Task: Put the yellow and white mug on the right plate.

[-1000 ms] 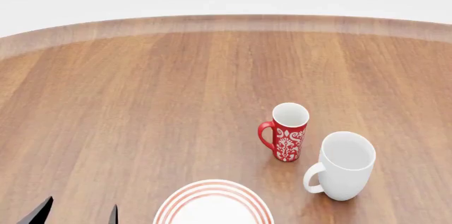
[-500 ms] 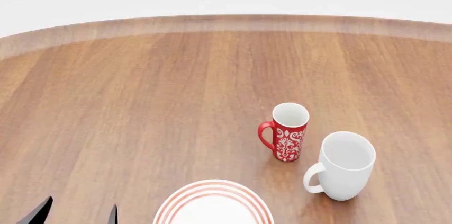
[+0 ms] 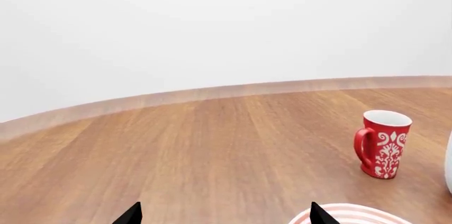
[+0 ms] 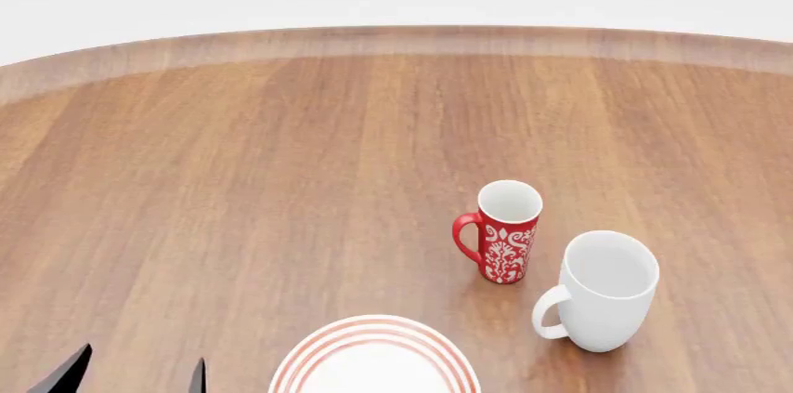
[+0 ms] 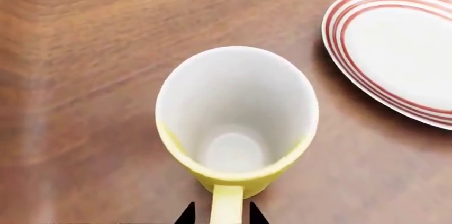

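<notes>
At the left of the head view, two dark tips of the left gripper (image 4: 136, 374) are seen at the bottom edge, spread apart with bare table (image 4: 248, 179) between them; nothing is held. In the left wrist view the same tips (image 3: 224, 216) are set wide apart over the wood, again with nothing between them.

Further right in the head view, a plate (image 4: 374, 358) with red rings is cut off by the bottom edge. Whether it is the right plate cannot be told. Beyond it and to its right, a red mug (image 4: 503, 230) stands upright, handle towards the left. Just beside it, nearer and further right, a white mug (image 4: 601, 289) stands upright; the two are close but apart.

The yellow mug (image 5: 236, 123) is shown only in the right wrist view, upright on the table, its white inside empty. Its handle (image 5: 227, 205) lies between the two dark tips of the right gripper (image 5: 219, 214), which stand narrowly apart on either side of it; whether the handle is pinched cannot be told. A ringed plate (image 5: 395, 52) lies near the mug, apart from it.
</notes>
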